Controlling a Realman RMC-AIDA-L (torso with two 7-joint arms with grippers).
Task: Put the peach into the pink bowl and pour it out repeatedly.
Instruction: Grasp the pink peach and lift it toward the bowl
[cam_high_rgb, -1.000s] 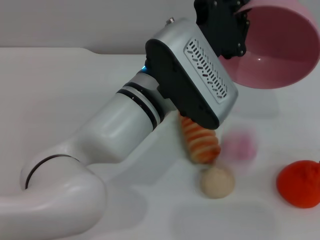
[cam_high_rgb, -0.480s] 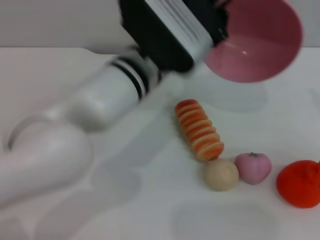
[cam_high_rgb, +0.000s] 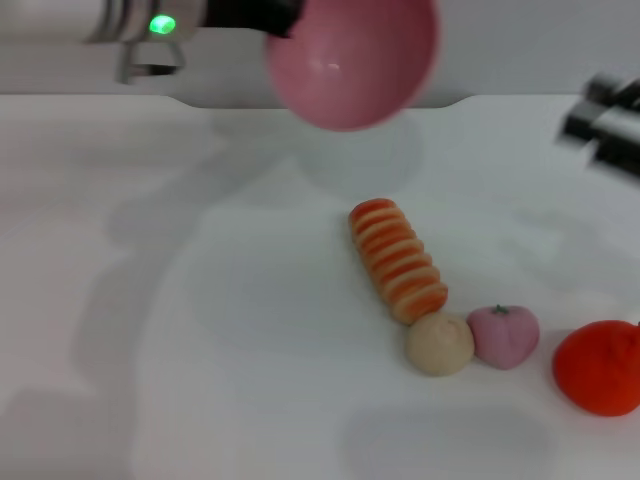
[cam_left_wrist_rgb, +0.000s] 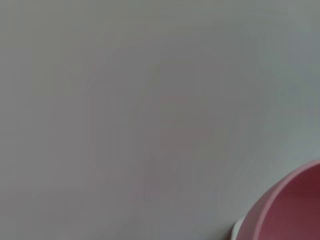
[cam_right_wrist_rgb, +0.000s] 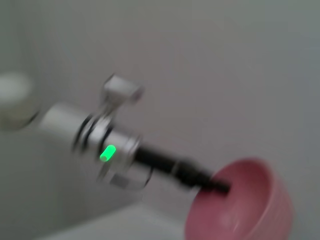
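The left gripper (cam_right_wrist_rgb: 212, 184) is up high at the back of the table, pinching the rim of the pink bowl (cam_high_rgb: 352, 55). From the right wrist view its dark fingers (cam_right_wrist_rgb: 220, 188) reach over the bowl's edge, one side inside the glossy wall. The bowl is tipped on its side in the air, mouth turned outward, and nothing shows inside it. In the left wrist view only a curve of the bowl's rim (cam_left_wrist_rgb: 285, 205) appears against the grey wall.

The right gripper (cam_high_rgb: 605, 125) comes in at the right edge of the head view, well above the table (cam_high_rgb: 200, 330) and well apart from the fruit; I cannot tell whether its fingers are spread or pressed together.

Down on the white table the peach (cam_high_rgb: 504, 335) sits upright, green stem mark on top, touching the beige ball (cam_high_rgb: 439, 344) on one side and near the orange-red fruit (cam_high_rgb: 600, 367) on the other. A striped orange roll (cam_high_rgb: 397, 259) lies just behind the ball, its lower end touching it.

The peach looks soft and light, a plush thing that should give under the fingers rather than slip, and nothing about it seems fragile. Being round, it may roll if nudged. I'd take it from above across its middle, jaws lined up front to back so they clear the ball pressed against its side. The bowl looks smooth, stiff and slick, so a rim grip could let it swing.
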